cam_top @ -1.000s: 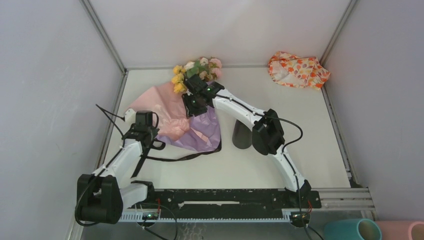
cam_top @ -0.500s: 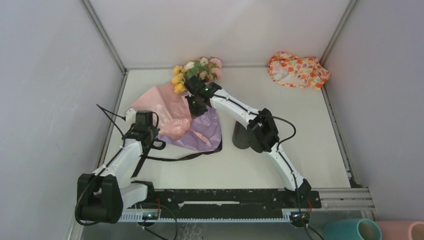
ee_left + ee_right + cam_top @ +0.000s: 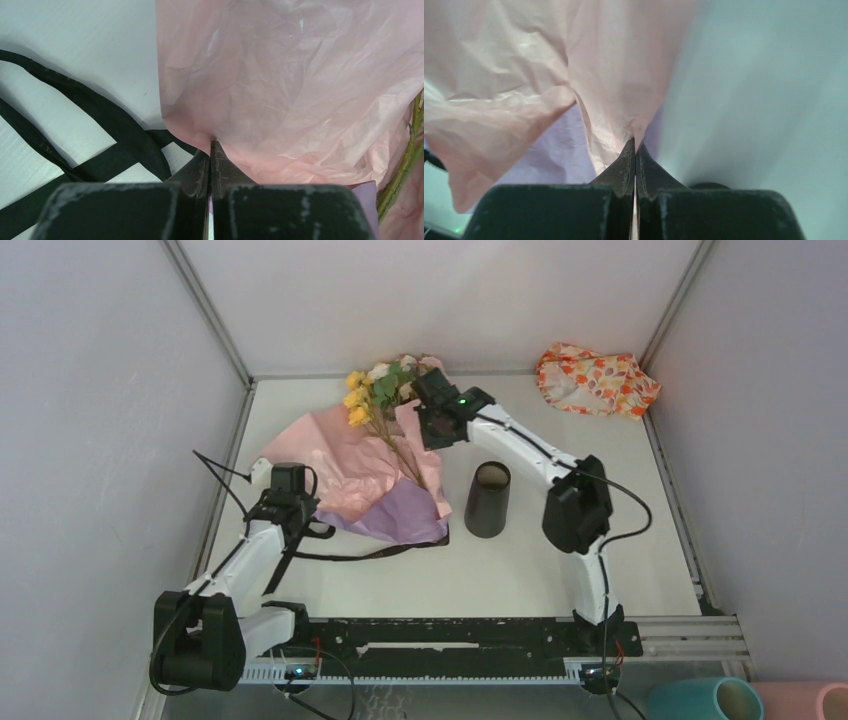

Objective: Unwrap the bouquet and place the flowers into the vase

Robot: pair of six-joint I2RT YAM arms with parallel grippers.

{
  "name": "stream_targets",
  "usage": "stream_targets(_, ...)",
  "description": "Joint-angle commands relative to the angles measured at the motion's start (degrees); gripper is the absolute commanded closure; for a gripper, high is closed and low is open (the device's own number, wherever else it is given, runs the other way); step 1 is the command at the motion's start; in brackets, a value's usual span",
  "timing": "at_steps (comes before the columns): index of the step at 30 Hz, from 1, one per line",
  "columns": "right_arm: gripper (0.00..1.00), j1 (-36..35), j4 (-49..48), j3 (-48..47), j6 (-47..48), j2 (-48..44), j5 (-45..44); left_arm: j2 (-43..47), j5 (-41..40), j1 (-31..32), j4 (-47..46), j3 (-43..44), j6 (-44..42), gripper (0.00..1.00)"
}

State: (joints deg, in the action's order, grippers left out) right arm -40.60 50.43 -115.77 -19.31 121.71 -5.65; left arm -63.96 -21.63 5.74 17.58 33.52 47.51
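Flowers [image 3: 372, 390], unwrapped, lying on the opened paper [image 3: 330, 455] at the far middle of the worktop [image 3: 620, 500]. The yellow, white and pink heads, with green leaves, sit against the far edge. The thin green stems [image 3: 405, 455] run from them toward the near edge, slanting rightward, so the long axis ends close to the vase [image 3: 487, 502].

The vase stands upright just off the paper's right border, mouth up, pale inside showing. It lies to the near right of the stem ends.

The paper is crinkled and spread pink side up, with a purple flap turned out at its near corner. A black ribbon [image 3: 350, 556] trails loose along its near border.

My right gripper [image 3: 634, 140] is the nearer one to the stems, just to their right. Its jaws are closed on a fold of the pink paper, not on a stem. My left gripper [image 3: 210, 146] is pinched shut on the paper's left border, well apart from the flowers.

I judge the right arm must release the paper before it can take the stems crosswise. A flowered cloth [image 3: 597, 378] lies in the far right corner.
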Motion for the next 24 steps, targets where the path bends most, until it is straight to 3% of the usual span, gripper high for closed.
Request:
stream_targets(1,1.00,5.3,-3.5,7.7,2.3,-7.6,-8.1,0.7,-0.7,0.2,-1.1,0.1,-1.4,0.98)
stream_targets(12,1.00,17.3,-6.6,20.9,-1.5,-9.2,-5.8,-0.6,-1.5,0.2,-1.0,0.2,-1.4,0.99)
stream_targets(24,1.00,21.8,-3.3,20.7,-3.0,-0.4,-7.5,-2.1,-7.1,0.2,2.4,0.9,0.6,0.97)
